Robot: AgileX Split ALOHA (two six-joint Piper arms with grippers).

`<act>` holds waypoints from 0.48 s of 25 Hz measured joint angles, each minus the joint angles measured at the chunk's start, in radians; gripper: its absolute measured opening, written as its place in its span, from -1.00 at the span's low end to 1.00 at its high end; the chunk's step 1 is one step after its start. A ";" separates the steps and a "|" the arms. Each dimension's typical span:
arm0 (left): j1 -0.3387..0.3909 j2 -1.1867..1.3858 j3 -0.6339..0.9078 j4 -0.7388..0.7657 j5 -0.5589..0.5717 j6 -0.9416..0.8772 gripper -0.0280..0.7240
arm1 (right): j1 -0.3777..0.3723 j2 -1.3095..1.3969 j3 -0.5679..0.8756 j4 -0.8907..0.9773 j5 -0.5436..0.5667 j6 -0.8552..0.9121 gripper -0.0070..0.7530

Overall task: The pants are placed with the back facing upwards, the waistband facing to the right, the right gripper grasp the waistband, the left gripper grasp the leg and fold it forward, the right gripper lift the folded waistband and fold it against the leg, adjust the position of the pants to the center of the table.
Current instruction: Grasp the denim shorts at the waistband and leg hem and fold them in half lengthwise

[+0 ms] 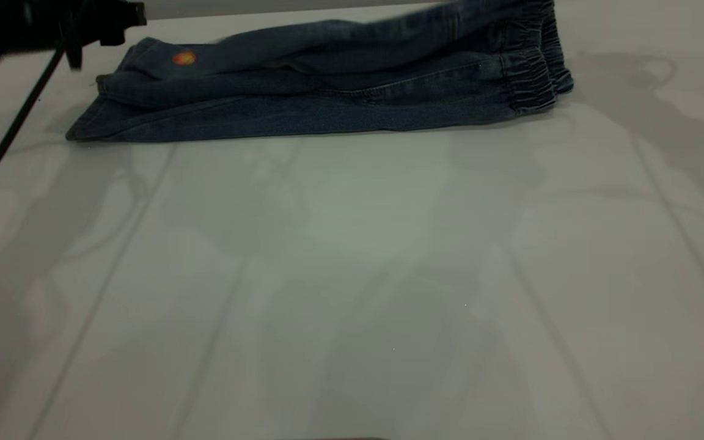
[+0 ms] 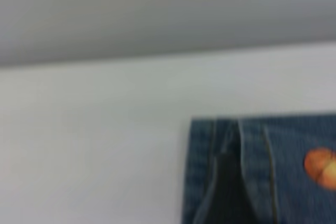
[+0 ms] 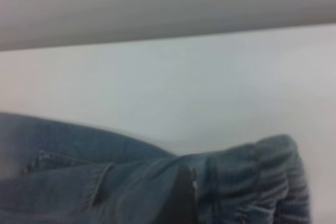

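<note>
You've got the pants (image 1: 327,85) folded lengthwise at the desk's (image 1: 352,275) far edge, waistband (image 1: 535,73) right, so the crosswise fold is next; left end effector (image 1: 104,27) hovers by the leg (image 1: 162,73) hem, can't tell how its fingers are set, right one's out of view.

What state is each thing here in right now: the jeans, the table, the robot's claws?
pants: folded lengthwise, top layer still dropping into place, waistband at the right.
leg: on top, orange ball print showing.
table: bearing the pants at its far side.
left gripper: beside the leg end, fingers unclear.
right gripper: out of sight.
</note>
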 joint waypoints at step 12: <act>-0.035 -0.152 -0.294 0.009 1.062 0.009 0.37 | -0.005 -0.071 0.000 -0.516 0.288 0.530 0.56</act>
